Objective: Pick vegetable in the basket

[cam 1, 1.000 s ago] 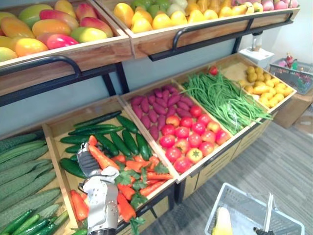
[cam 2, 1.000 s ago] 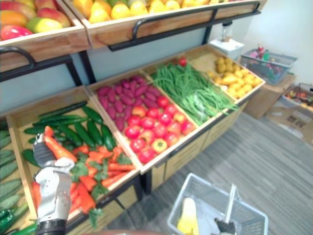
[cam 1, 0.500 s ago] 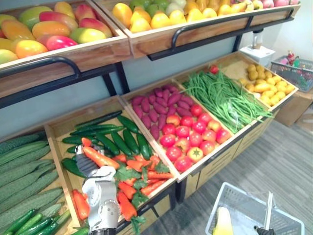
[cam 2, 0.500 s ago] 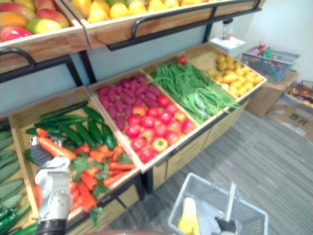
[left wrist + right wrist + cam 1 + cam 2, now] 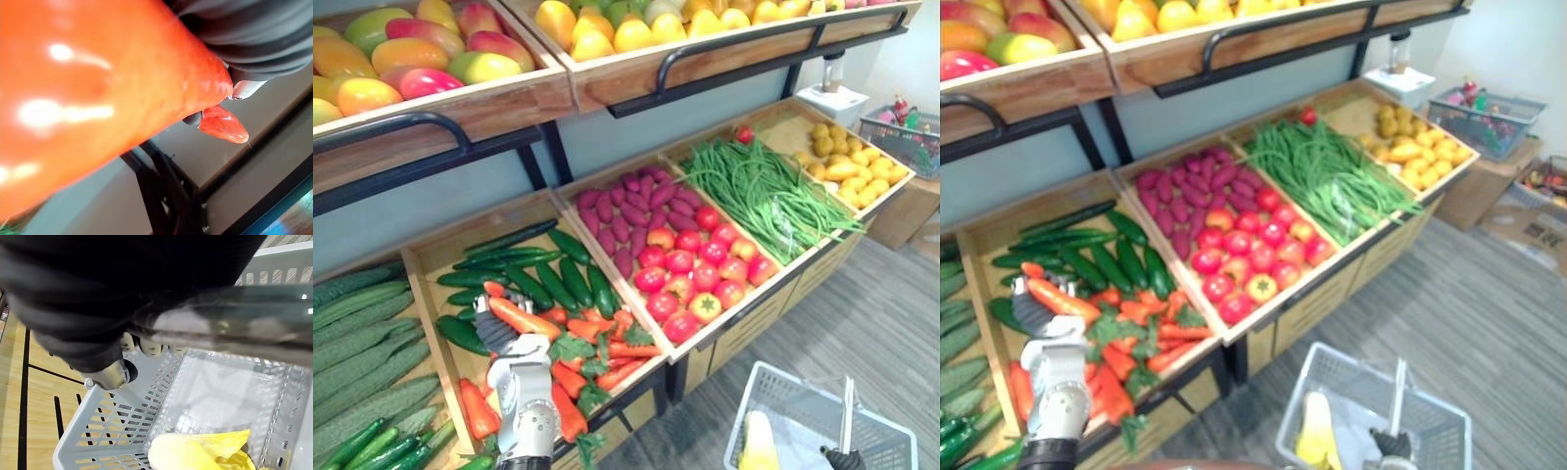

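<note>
Overall, we see little change. The wooden crate (image 5: 460, 240) of cucumbers (image 5: 573, 281) and loose carrots (image 5: 625, 350) sits as before. The white basket (image 5: 112, 431) stays low on our right, with a yellow-leaved napa cabbage (image 5: 759, 446) inside. Our left hand (image 5: 499, 335) has edged slightly rightward above the crate, with its fingers curled round one carrot (image 5: 524, 318) held clear of the others. Our right hand (image 5: 1391, 446) stays wrapped round the basket handle (image 5: 847, 416).

no readable text, label or number (neither on crates (image 5: 509, 110) nor basket (image 5: 112, 431)).
</note>
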Motion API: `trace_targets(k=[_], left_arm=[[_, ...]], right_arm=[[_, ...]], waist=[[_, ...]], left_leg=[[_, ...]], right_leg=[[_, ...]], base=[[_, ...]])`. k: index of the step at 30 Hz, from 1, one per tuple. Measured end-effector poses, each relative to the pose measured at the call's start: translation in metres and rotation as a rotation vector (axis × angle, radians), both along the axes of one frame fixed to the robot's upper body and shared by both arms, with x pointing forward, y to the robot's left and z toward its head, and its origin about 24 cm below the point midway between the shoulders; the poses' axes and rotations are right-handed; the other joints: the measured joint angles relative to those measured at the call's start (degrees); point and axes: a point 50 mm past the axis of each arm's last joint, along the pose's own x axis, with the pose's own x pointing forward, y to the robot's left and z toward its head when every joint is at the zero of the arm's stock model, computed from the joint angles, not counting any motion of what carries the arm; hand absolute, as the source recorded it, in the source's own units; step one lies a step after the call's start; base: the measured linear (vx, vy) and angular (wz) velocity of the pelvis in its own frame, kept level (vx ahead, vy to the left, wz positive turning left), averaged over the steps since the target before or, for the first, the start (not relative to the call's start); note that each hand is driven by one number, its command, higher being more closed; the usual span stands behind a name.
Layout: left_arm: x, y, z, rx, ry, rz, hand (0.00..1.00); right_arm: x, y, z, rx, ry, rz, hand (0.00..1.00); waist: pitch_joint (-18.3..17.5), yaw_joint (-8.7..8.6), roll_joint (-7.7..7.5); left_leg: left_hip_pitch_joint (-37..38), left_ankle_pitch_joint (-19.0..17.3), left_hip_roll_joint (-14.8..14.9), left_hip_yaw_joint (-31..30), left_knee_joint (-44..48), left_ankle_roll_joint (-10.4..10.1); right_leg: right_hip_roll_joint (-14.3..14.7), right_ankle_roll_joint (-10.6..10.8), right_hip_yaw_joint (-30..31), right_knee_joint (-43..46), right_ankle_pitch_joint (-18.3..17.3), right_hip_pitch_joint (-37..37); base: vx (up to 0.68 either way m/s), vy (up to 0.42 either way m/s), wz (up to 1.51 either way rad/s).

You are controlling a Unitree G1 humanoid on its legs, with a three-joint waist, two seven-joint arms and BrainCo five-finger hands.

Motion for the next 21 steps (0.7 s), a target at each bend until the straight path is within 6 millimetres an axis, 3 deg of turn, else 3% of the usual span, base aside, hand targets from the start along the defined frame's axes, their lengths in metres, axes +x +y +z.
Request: trace_targets(k=[7, 11, 16, 21], left_arm=[[0.008, -0.028, 0.029, 0.084, -0.128, -0.167, 1.00], [0.010, -0.068, 0.051, 0.113, -0.248, -0.347, 1.00], [0.013, -0.117, 0.063, 0.180, -0.314, -0.579, 1.00], [0.008, -0.163, 0.071, 0.247, -0.373, -0.779, 1.00]], right_arm=[[0.003, -0.004, 0.003, -0.014, -0.008, 0.009, 1.00], [0.011, -0.010, 0.009, -0.041, -0.049, 0.020, 1.00], [0.015, -0.015, 0.018, -0.075, -0.085, 0.059, 1.00], [0.031, -0.018, 0.033, -0.106, -0.175, 0.111, 1.00]], waist=[[0.0, -0.63, 0.11], [0.2, -1.28, 0.42], [0.2, -1.93, 0.42], [0.7, -2.84, 0.78]], left_leg=[[-0.3, 0.0, 0.0, 0.2, 0.0, 0.0], [-0.7, 0.0, 0.0, 1.2, 0.0, 0.0], [-0.4, 0.0, 0.0, 2.6, 0.0, 0.0], [0.3, -0.2, 0.0, 5.4, 0.0, 0.1]], right_leg=[[0.0, 0.0, 0.7, 0.2, 0.0, -0.5], [0.0, 0.0, 2.5, 1.2, 0.0, -1.9], [0.1, 0.0, 4.3, 1.8, 0.1, -2.7], [0.3, 0.0, 7.4, 3.2, 0.1, -4.1]], base=[[0.00, 0.000, -0.01], [-0.01, -0.023, -0.15], [-0.04, -0.037, -0.17], [-0.06, -0.028, -0.27]])
